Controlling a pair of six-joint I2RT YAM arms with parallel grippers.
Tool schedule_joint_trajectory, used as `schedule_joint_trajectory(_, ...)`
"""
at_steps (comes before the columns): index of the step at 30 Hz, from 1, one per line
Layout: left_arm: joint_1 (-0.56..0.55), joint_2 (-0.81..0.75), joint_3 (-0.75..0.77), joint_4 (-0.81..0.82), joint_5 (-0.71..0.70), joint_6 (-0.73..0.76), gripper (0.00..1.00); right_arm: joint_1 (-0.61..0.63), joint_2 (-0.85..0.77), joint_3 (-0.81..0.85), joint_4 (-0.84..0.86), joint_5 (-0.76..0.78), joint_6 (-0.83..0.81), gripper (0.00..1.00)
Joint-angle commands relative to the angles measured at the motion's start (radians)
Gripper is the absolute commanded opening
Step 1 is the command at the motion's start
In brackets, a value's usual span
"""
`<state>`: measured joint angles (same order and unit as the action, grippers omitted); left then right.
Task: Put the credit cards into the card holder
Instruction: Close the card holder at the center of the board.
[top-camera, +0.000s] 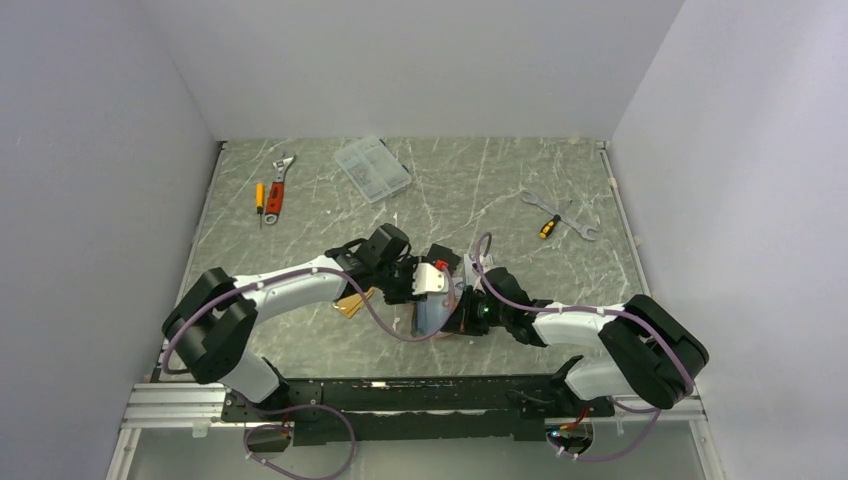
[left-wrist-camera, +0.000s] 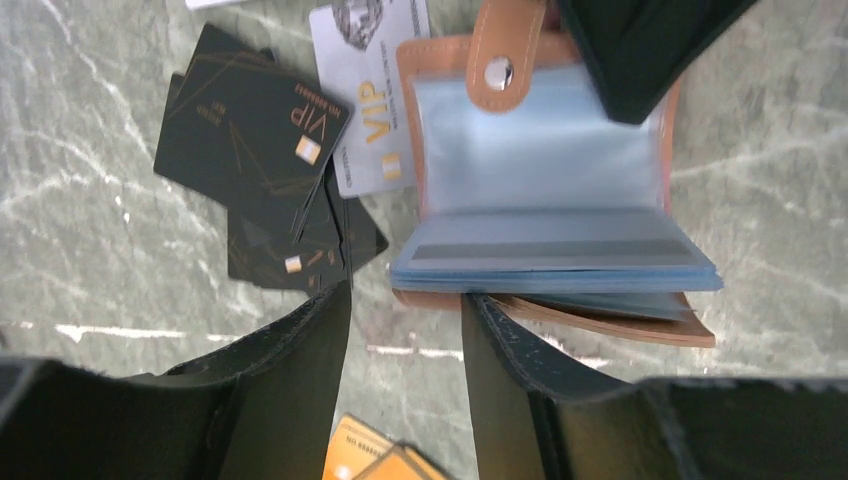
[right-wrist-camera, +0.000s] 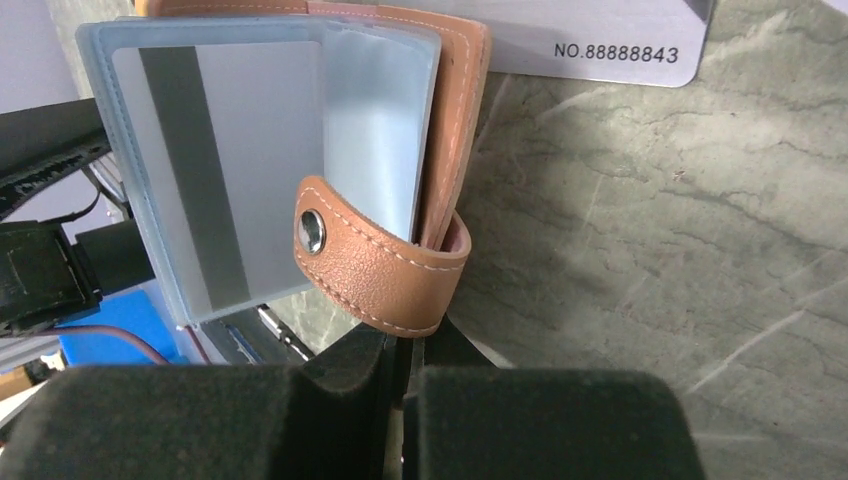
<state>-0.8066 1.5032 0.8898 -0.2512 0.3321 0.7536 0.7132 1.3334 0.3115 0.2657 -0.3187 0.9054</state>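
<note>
The card holder (left-wrist-camera: 540, 170) lies open on the table, its salmon-pink cover around pale-blue sleeves. One sleeve holds a silver-grey card with a dark stripe (right-wrist-camera: 220, 170). My right gripper (right-wrist-camera: 415, 340) is shut on the holder's cover edge, just under the snap tab (right-wrist-camera: 370, 260). My left gripper (left-wrist-camera: 405, 300) is open with nothing between its fingers, its tips at the holder's near edge. A silver VIP card (left-wrist-camera: 365, 90) and black VIP cards (left-wrist-camera: 250, 120) lie behind the holder. Orange-gold cards (left-wrist-camera: 370, 460) lie under my left gripper.
A clear compartment box (top-camera: 372, 168) stands at the back. An orange-handled wrench (top-camera: 278, 190) and small screwdriver (top-camera: 260, 197) lie at the back left. Another wrench with a screwdriver (top-camera: 560, 215) lies at the back right. Both arms meet over the table's middle.
</note>
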Motion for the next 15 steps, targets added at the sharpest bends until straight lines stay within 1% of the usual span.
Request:
schedule_joint_trajectory(1,-0.044,0.074,0.068,0.027,0.071,-0.107,0.5,0.005,-0.006,0.02,0.053,-0.069,-0.039,0.0)
schedule_joint_trajectory(4,-0.062,0.082,0.077,0.044,0.076,-0.141,0.5,0.005,0.024,0.037,0.089,-0.115,-0.046,0.0)
schedule_joint_trajectory(7,-0.064,0.101,0.113,0.035,0.093,-0.207,0.49,0.005,0.072,0.037,0.157,-0.17,-0.036,0.0)
schedule_joint_trajectory(8,-0.065,0.106,0.123,0.031,0.102,-0.225,0.49,0.006,0.086,0.035,0.178,-0.184,-0.031,0.02)
schedule_joint_trajectory(11,-0.075,0.117,0.118,0.046,0.105,-0.252,0.49,0.005,0.09,0.006,0.237,-0.207,-0.011,0.2)
schedule_joint_trajectory(14,-0.08,0.134,0.084,0.078,0.071,-0.268,0.47,-0.002,0.045,-0.028,0.259,-0.201,-0.001,0.4)
schedule_joint_trajectory(15,-0.084,0.139,0.068,0.094,0.053,-0.276,0.47,-0.009,0.025,-0.042,0.266,-0.199,0.004,0.46)
